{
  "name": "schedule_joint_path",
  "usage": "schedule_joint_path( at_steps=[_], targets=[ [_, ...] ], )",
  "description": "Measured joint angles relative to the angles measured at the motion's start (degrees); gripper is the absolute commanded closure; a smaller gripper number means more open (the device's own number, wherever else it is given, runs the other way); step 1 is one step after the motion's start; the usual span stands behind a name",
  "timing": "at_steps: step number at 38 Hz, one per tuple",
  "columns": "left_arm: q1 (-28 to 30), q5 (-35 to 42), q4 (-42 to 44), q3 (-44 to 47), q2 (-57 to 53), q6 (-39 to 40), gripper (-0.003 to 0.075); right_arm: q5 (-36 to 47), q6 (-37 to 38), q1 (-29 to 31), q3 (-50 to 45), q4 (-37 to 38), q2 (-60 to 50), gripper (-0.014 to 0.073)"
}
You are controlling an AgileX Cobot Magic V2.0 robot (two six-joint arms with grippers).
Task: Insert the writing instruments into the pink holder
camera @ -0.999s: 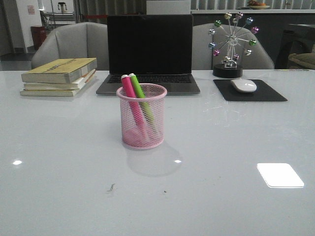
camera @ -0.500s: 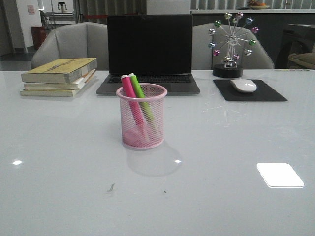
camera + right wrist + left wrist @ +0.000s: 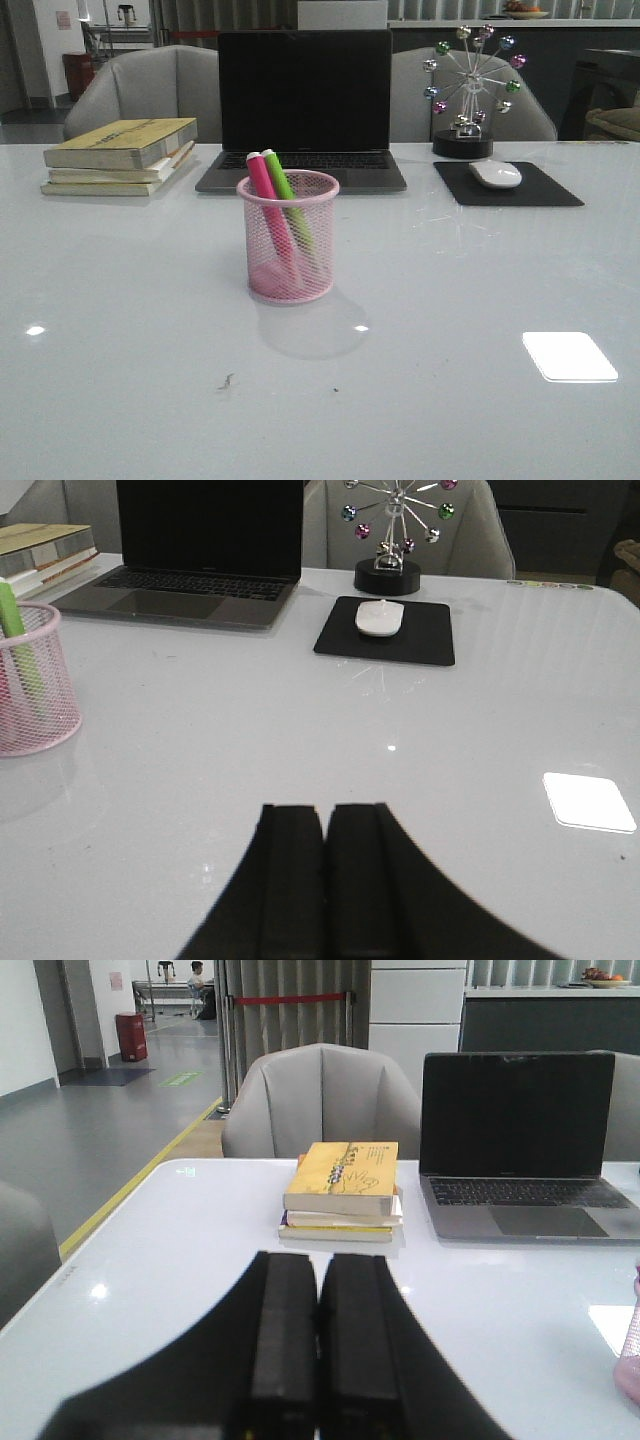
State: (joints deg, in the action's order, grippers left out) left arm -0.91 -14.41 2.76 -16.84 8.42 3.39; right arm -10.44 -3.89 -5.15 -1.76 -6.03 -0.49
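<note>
Pink and green writing instruments lean unmoved inside the pink holder mid-bench, so the task looks done, with left hand and right hand pressed together, empty.

You find no readable text: yellow book cover print too blurred, wall notice too small to read

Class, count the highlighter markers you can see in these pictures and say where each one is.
2. The pink marker and the green marker both stand leaning inside the pink holder, side by side, pink to the left. No others show.
</note>
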Motion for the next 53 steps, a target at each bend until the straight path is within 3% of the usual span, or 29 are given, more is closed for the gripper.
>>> schedule_joint_path(
  at_steps=[7, 13, 53],
  targets=[
    [0.0, 7.25, -0.63, 8.78, -2.82, 0.13, 0.0622, 0.0, 0.0, 0.0, 0.0, 0.0, 0.0, 0.0543],
    [0.0, 19.77, -2.09, 17.01, -6.79, 0.13, 0.0622, 0.0, 0.0, 0.0, 0.0, 0.0, 0.0, 0.0543],
    [0.0, 16.87, -2.76, 17.14, -8.67, -4.37, 0.0623, 0.0, 0.05, 0.0, 0.0, 0.0, -0.09, 0.0543]
  ],
)
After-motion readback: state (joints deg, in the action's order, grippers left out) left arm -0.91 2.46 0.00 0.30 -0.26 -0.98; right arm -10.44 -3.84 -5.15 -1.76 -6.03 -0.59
